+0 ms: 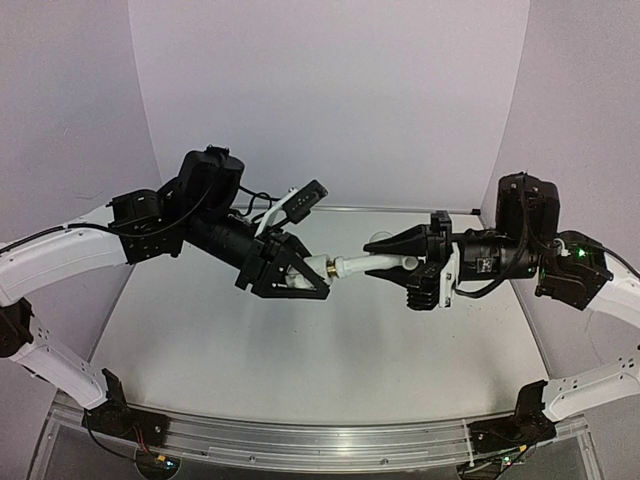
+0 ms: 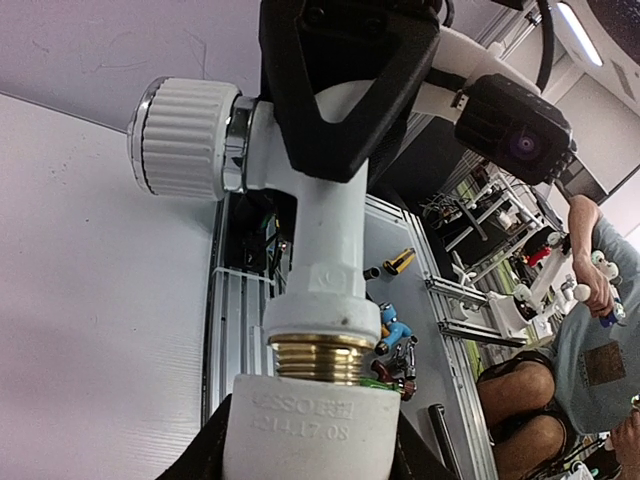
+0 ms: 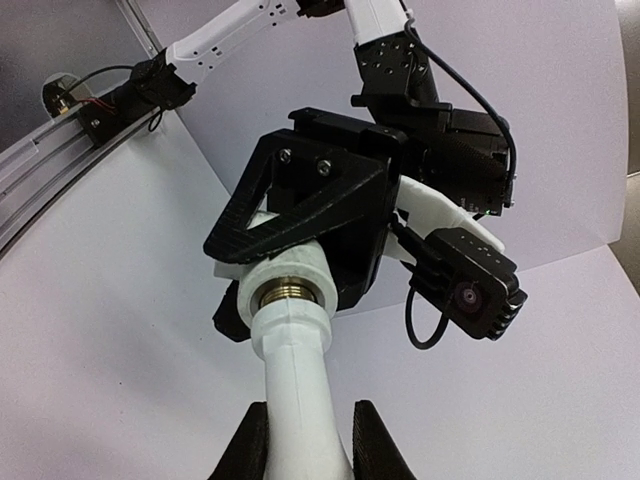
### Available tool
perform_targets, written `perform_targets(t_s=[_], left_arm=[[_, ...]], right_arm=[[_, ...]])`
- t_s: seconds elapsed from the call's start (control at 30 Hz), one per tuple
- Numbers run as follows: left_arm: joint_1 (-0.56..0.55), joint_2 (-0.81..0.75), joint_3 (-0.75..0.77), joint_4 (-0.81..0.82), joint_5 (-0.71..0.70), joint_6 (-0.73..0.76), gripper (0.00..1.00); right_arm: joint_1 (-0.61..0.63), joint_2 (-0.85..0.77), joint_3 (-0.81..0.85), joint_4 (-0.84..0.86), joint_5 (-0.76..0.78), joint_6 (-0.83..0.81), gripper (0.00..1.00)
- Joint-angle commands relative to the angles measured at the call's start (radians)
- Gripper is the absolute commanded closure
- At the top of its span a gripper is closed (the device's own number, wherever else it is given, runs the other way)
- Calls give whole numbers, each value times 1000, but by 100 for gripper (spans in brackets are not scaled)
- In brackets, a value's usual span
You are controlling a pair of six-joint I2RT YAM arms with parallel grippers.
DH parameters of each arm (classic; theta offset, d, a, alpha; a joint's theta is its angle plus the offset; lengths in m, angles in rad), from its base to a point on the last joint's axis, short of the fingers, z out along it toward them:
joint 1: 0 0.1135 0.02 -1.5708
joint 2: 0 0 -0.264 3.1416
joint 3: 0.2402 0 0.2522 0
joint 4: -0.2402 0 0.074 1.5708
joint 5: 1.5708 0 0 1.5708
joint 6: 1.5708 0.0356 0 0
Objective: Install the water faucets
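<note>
While left gripper [image 1: 318, 278] clamps the fitting [image 2: 310, 430] and right gripper [image 1: 378, 262] the tap [image 2: 330, 250]: probably light, stiff, slick plastic; grip bodies, not brass threads [image 2: 318, 358].

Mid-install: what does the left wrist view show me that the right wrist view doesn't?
Only the left wrist view: the ribbed knob on the tap, the brass threads side-on, partly exposed outside the fitting, and the right gripper from outside, clamped on the tap. Only the right wrist view: the left gripper from outside, closed round the fitting, over the table. Both: tap and fitting meeting at the brass threads.
</note>
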Motion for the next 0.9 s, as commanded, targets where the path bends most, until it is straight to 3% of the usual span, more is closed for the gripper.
perform_targets(t_s=[0.0, 0.3, 0.87], left_arm=[[4, -24, 7, 79, 109, -21, 100], [4, 10, 13, 94, 170, -82, 100], [5, 56, 22, 113, 171, -198, 100]], right_arm=[[-11, -58, -30, 104, 2, -55, 100], [-11, -84, -95, 126, 24, -282, 100], [-11, -109, -239, 449, 90, -538, 100]])
